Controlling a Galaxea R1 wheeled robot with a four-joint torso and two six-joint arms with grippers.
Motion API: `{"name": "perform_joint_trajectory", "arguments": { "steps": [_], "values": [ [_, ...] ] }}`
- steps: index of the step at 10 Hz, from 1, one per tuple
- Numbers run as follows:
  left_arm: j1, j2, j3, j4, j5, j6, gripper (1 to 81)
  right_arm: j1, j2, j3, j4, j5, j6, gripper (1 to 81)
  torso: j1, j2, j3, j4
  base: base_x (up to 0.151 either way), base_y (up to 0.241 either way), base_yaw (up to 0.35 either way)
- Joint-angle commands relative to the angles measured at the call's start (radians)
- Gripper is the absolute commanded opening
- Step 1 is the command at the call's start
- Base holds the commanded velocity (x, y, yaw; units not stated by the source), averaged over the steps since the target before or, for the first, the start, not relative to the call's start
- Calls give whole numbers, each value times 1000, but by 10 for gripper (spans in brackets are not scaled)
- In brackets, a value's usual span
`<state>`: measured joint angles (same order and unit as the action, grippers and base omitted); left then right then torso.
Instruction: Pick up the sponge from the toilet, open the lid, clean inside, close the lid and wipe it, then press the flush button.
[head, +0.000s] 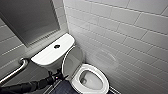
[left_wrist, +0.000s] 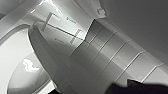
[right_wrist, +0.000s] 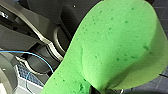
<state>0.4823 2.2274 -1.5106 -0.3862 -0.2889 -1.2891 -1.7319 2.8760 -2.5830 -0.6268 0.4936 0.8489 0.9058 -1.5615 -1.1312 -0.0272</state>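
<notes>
The white toilet (head: 50, 56) stands in the corner with its bowl (head: 91, 80) uncovered. The lid (head: 72, 60) is raised and leans back against the tank. The round dark flush button (head: 57, 46) sits in the middle of the tank top. My left arm reaches in from the lower left. Its gripper (head: 59, 75) is open beside the lid's lower edge. The left wrist view shows the lid (left_wrist: 50, 62) edge-on, with the seat rim (left_wrist: 15, 45) beside it. The green sponge (right_wrist: 112, 47) looms large in the right wrist view, pinched at one end by my right gripper (right_wrist: 96, 90), which is shut on it.
A metal grab bar (head: 15, 71) runs along the wall left of the tank. A dark framed panel (head: 27, 17) hangs above the tank. White tiled walls (head: 125, 30) close in behind and to the right of the toilet. Dark floor (head: 60, 87) lies in front of the bowl.
</notes>
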Motion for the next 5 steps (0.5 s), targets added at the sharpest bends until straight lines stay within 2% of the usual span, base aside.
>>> {"name": "perform_joint_trajectory", "arguments": {
  "steps": [1, 3, 5],
  "values": [
    [-233, -120, -59, 220, -226, 183, 811, -50, -15, 11, -30, -55, -4, 10, 0, 0, 0, 0, 0, 0, 0],
    [-218, -126, -68, 318, -210, 183, 811, -45, -11, 24, -30, -55, -7, 10, 0, 0, 0, -1, 0, 0, 0],
    [-152, -124, -109, 460, -197, 182, 811, -48, -13, 31, -30, -55, -7, 10, 0, 0, 0, -1, 0, 0, 0]
  ]
}}
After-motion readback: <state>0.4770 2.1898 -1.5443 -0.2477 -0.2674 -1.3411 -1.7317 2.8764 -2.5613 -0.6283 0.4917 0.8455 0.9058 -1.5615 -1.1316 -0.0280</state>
